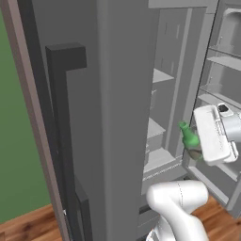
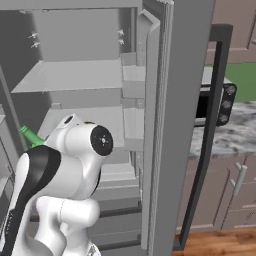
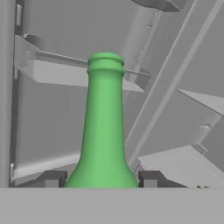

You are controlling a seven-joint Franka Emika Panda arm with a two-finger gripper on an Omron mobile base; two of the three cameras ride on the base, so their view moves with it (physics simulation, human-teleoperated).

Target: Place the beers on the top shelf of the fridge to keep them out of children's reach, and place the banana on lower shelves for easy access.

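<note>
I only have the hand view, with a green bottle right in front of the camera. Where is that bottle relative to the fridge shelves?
Observer: In the left base view the green bottle is tilted, with its neck pointing into the open fridge, level with the lower shelves.
Operator: And the top shelf?
Observer: In the right base view the top shelf is well above the bottle's neck.

A bright green bottle (image 3: pixel 104 131) is seen between dark fingers (image 3: pixel 53 178), against a grey fridge (image 1: pixel 117 94) with pale shelves (image 2: pixel 75 75), a green wall (image 1: pixel 16 141) and a brown wood floor (image 1: pixel 28 226).
</note>
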